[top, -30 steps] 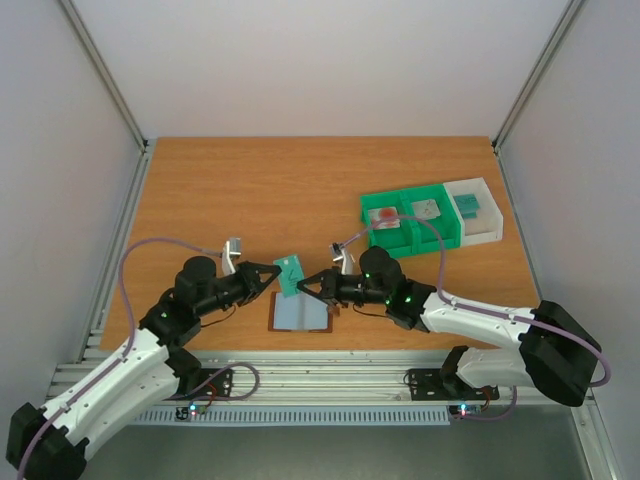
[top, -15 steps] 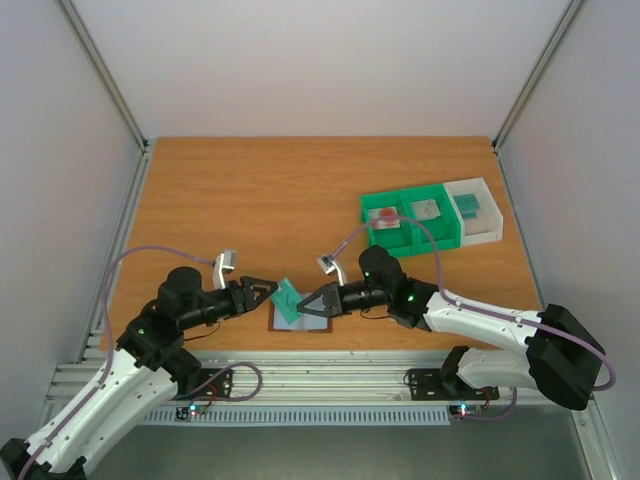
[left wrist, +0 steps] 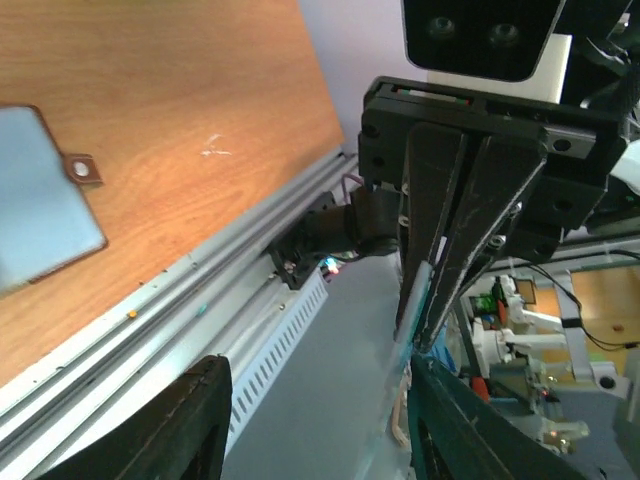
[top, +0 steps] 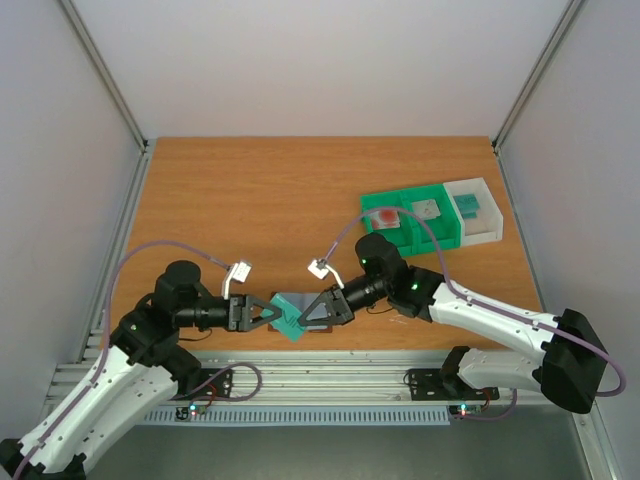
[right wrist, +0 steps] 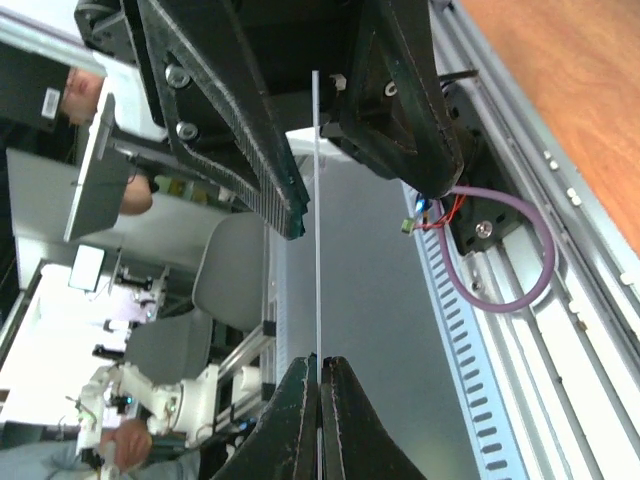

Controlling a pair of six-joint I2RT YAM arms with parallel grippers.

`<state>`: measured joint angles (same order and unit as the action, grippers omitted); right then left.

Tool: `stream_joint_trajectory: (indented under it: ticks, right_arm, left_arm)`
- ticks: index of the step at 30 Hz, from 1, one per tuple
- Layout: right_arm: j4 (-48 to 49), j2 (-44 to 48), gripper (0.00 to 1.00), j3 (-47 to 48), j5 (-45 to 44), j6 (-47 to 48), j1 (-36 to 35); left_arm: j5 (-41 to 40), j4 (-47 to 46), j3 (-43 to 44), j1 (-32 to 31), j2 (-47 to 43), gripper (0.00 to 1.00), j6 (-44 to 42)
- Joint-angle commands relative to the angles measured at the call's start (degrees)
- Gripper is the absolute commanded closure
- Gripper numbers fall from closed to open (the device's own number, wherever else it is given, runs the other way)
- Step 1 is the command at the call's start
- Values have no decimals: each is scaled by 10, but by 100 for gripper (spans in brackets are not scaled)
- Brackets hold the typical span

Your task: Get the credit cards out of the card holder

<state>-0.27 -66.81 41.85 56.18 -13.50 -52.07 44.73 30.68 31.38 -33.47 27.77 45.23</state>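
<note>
Top external view: left gripper (top: pixel 271 314), fingers spread, flanks the teal card (top: pixel 290 324) without gripping it; right gripper (top: pixel 306 314) pinches the card's other end, high above the open card holder (top: pixel 294 300) near the front edge of the table (top: pixel 300 190).

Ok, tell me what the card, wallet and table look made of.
The card is probably stiff plastic, teal; edge-on in the right wrist view it shows as a thin straight line. The wallet seems to be leather, with a brown rim and snap tab and a matte blue-grey lining, maybe fabric. The table is wood or wood-look laminate, orange-brown, faintly grained, smooth.
</note>
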Motion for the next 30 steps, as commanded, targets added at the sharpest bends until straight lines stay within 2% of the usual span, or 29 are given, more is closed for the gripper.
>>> stream_joint_trajectory:
  ticks: [1, 8, 13, 14, 16, 19, 21, 26, 30]
  right_arm:
    - [-76, -8, 99, 33, 47, 66, -3]
    - [-136, -7, 99, 50, 72, 110, -18]
    - [-187, -20, 99, 70, 76, 148, -29]
    - [-189, -22, 99, 72, 74, 149, -30]
    - [-188, -22, 99, 72, 69, 148, -31]
    - [-189, -23, 99, 74, 59, 147, -31]
    - [-189, -22, 98, 74, 49, 145, -31]
    - [-207, -13, 90, 75, -8, 147, -31]
    - [-195, 7, 72, 65, -73, 117, -30]
  left_arm:
    - [71, -14, 15, 0, -1, 54, -22]
    - [91, 5, 16, 0, 6, 56, -33]
    - [120, -17, 14, 0, 1, 59, -17]
    - [126, -22, 13, 0, 0, 64, -14]
    - [135, -27, 9, 0, -2, 82, -13]
    - [139, -34, 3, 1, -1, 99, -7]
    - [136, -30, 2, 0, 1, 100, -3]
    - [116, -30, 3, 0, 1, 100, -3]
    - [101, -49, 12, 1, 12, 100, 9]
